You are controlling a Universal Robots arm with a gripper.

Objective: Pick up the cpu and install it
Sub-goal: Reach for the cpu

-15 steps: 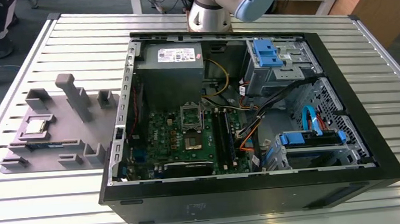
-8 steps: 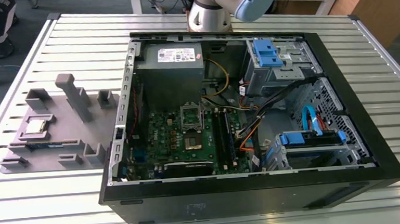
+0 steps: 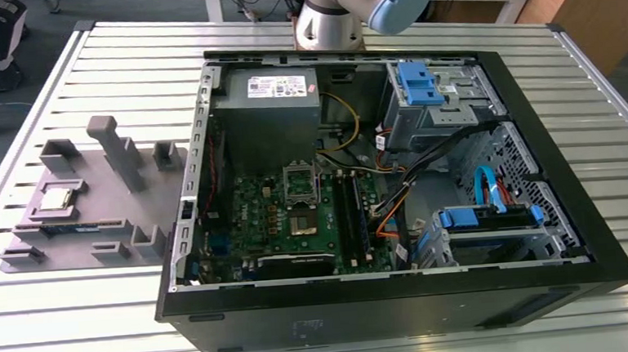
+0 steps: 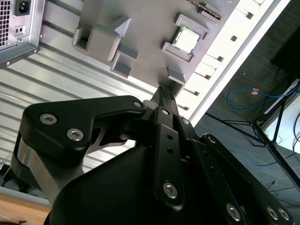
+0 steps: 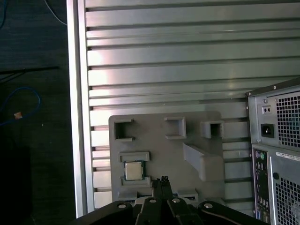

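While closed and empty, tool point(image 5: 162, 179) near yet clear of cpu point(image 5: 133, 171) in grey holder point(image 5: 159, 150).

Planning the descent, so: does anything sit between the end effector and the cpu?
Nothing visible does. In the first wrist view the cpu lies uncovered in its recess on the grey holder, apart from the end effector. The holder's raised fin stands off to one side, not over it.

Cpu point(image 5: 133, 170) dull metal, tray point(image 5: 159, 152) matt plastic (table point(image 5: 187, 70) ribbed alu).
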